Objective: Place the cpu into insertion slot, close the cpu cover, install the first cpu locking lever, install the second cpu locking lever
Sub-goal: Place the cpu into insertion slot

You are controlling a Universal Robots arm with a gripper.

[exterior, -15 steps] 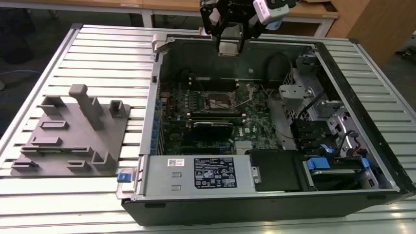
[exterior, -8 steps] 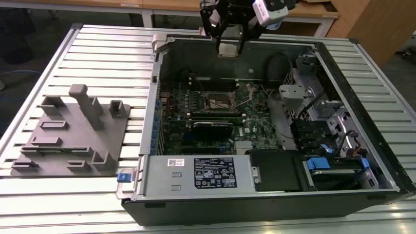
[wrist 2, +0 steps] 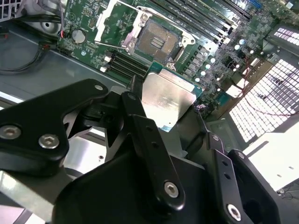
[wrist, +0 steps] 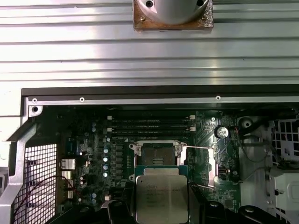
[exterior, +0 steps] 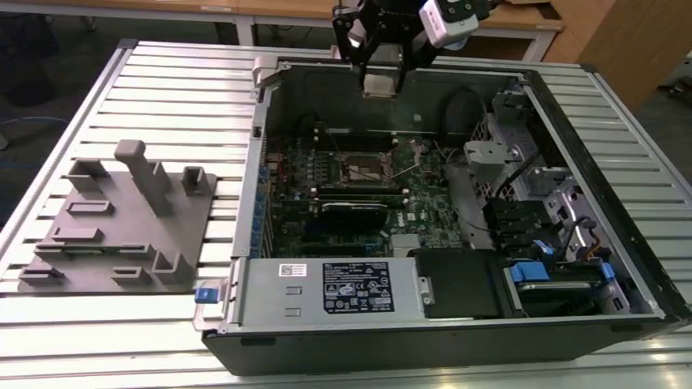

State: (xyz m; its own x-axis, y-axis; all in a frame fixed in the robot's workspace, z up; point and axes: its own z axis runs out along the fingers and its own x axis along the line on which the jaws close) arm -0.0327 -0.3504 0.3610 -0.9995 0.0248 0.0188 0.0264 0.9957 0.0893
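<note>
Over the open computer case (exterior: 611,203): the gripper (exterior: 381,79) is held high, about half open, gripping the cpu (exterior: 378,85), well clear of the green circuit board (exterior: 433,203).
Hidden parts: two cpu edges are covered by the black fingers (wrist 2: 140,126) in the second wrist view; its near edge is cut off in the first wrist view.
Cpu look: flat, square, with a dull silver top and a green rim.
Insertion slot (wrist 2: 156,43): dark, square, metal-rimmed, seen uncovered.
Cpu cover (wrist 2: 103,24): a thin silver frame, seen swung open beside the slot.
</note>
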